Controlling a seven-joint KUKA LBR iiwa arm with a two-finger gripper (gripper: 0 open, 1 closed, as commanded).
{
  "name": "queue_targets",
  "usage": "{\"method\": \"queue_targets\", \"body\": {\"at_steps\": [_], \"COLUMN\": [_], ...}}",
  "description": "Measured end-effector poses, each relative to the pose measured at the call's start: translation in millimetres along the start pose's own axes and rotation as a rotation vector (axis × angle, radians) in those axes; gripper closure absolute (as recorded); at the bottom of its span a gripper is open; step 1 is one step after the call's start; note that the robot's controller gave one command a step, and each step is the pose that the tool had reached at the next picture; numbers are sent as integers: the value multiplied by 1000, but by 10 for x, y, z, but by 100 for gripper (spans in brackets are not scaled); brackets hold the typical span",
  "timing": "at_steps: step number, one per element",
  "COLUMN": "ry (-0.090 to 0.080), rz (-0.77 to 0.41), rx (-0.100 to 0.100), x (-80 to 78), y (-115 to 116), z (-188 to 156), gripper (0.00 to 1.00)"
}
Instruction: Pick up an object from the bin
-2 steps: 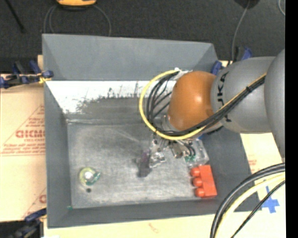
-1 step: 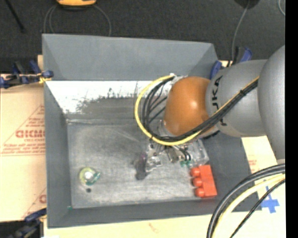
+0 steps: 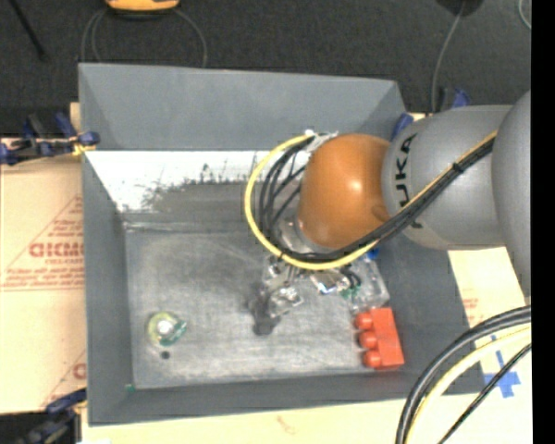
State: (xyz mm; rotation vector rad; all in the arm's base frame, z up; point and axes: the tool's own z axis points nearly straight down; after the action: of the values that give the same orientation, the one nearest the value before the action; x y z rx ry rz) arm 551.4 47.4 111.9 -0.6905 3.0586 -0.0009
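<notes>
Camera view: downward look into a grey metal bin [image 3: 106, 276], with the arm reaching in from the right.
Arm: broad grey body [image 3: 462, 178] crossing the bin's right rim, lettering on its side near the wrist.
Wrist: orange domed cover [image 3: 342, 192], with black and yellow cables [image 3: 259, 202] looped round its left side.
Claw [image 3: 264, 320]: dark tip below a small metal assembly, lowered close to the bin floor a little right of centre; contact with the floor not discernible.
Claw state: cannot tell whether open or closed, and cannot tell whether anything is gripped.
Nearest thing: clear plastic packet with green and blue bits inside [image 3: 356, 287], flat on the floor just right of the claw, partly under the wrist, apart from the claw tip.
Second thing: red plastic block with round studs along one side [image 3: 381, 339], in the front right corner, just below the packet, near the right wall.
Third thing: small round pale-green and white object [image 3: 165, 327], front left of the floor, well apart from the claw and from the other two things.
Floor: scuffed grey metal, bare under the claw tip and across the middle.
</notes>
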Motion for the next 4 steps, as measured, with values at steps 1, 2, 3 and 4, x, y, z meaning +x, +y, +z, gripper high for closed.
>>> {"method": "queue_targets", "body": {"at_steps": [1, 2, 3, 4], "ry": [-4, 2, 1, -6], "rz": [-3, -3, -420, -417], "rx": [3, -1, -2, 0], "x": [-59, -44, -210, -229], "y": [-136, -121, -182, -182], "z": [-731, -685, 341, 322], "gripper": [100, 0, 0, 100]}}
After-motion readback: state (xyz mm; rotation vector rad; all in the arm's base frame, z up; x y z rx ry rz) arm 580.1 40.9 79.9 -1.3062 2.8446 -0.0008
